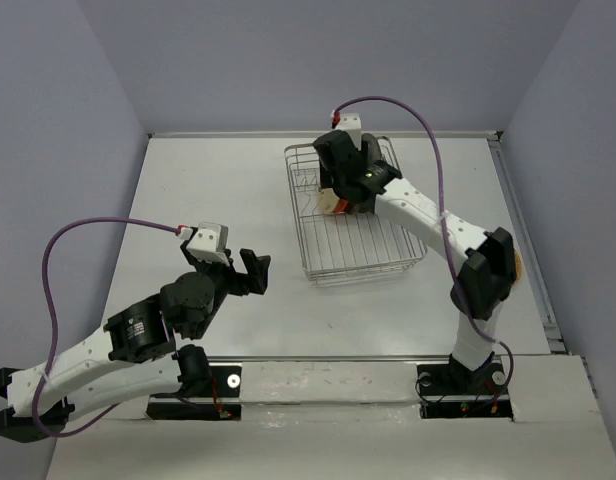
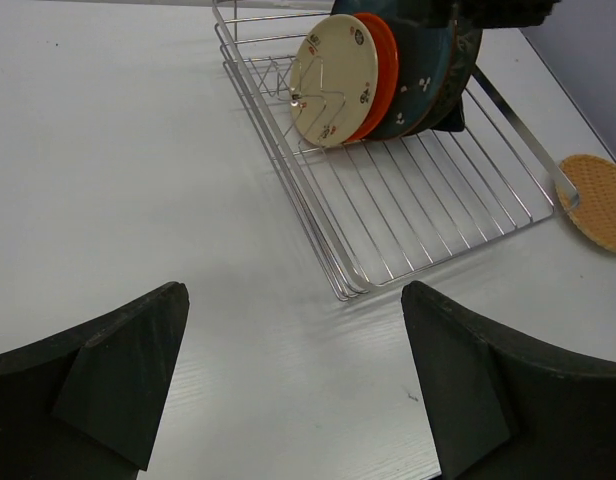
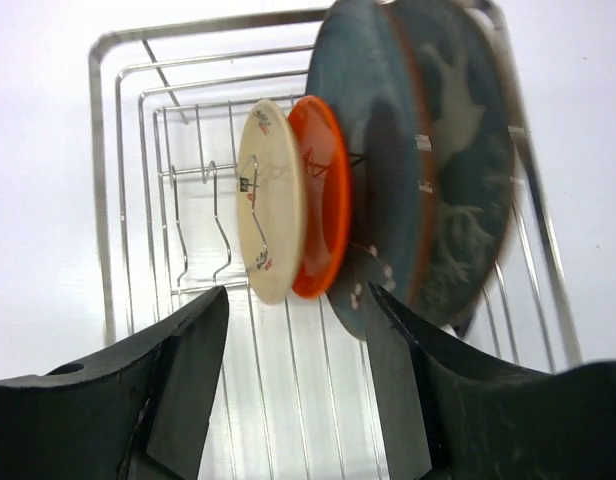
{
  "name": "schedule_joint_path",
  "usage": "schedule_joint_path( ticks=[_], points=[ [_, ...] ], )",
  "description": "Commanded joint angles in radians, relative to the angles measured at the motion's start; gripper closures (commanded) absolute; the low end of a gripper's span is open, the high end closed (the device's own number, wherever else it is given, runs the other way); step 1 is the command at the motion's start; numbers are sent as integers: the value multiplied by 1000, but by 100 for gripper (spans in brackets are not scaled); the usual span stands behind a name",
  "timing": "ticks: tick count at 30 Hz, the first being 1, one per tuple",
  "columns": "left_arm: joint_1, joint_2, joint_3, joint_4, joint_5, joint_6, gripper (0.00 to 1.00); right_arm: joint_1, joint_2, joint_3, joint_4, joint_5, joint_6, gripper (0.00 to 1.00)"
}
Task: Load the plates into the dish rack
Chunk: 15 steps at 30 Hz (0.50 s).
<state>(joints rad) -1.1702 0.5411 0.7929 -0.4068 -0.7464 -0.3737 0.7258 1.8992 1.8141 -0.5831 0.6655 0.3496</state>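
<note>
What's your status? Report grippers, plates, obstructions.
Left gripper open over table; right gripper open at dish rack. Cream plate, orange plate, darker plates racked. Tan plate outside rack. No obstruction seen.

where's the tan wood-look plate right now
The tan plate lies flat on the table just outside the dish rack, by its near right corner, at the right edge of the left wrist view.
</note>
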Motion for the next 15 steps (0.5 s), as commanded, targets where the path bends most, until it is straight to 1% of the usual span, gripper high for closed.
schedule_joint_path(
  ticks=[1, 2, 3, 4, 5, 6, 8, 9, 10, 11, 12, 14, 15],
  points=[
    [4, -3, -8, 46, 4, 24, 1, -84, -288, -204, 95, -69, 80, 39],
    [4, -9, -7, 51, 15, 24, 1, -121, -334, -261, 123, -90, 101, 41],
    [4, -13, -7, 52, 19, 28, 1, -209, -383, -321, 135, -125, 156, 41],
    [4, -18, -7, 54, 28, 30, 1, -210, -432, -384, 146, -142, 185, 42],
    [9, -33, -6, 63, 42, 36, 1, -320, -537, -517, 170, -168, 218, 43],
    [10, -41, -6, 65, 51, 38, 1, -388, -592, -585, 184, -231, 280, 43],
    [17, -61, -7, 78, 76, 41, 1, -521, -693, -712, 206, -286, 337, 43],
    [18, -82, -7, 82, 82, 47, 1, -645, -774, -819, 210, -312, 382, 43],
    [18, -92, -7, 89, 97, 48, 1, -704, -808, -864, 210, -328, 394, 42],
    [20, -99, -9, 91, 105, 50, 1, -805, -836, -904, 210, -349, 407, 42],
    [20, -111, -11, 94, 111, 52, 1, -843, -876, -971, 209, -365, 410, 42],
    [20, -112, -9, 98, 136, 55, 1, -926, -891, -1027, 195, -386, 425, 41],
    [21, -110, -11, 102, 143, 58, 1, -1007, -891, -1050, 193, -408, 427, 41]
  ],
)
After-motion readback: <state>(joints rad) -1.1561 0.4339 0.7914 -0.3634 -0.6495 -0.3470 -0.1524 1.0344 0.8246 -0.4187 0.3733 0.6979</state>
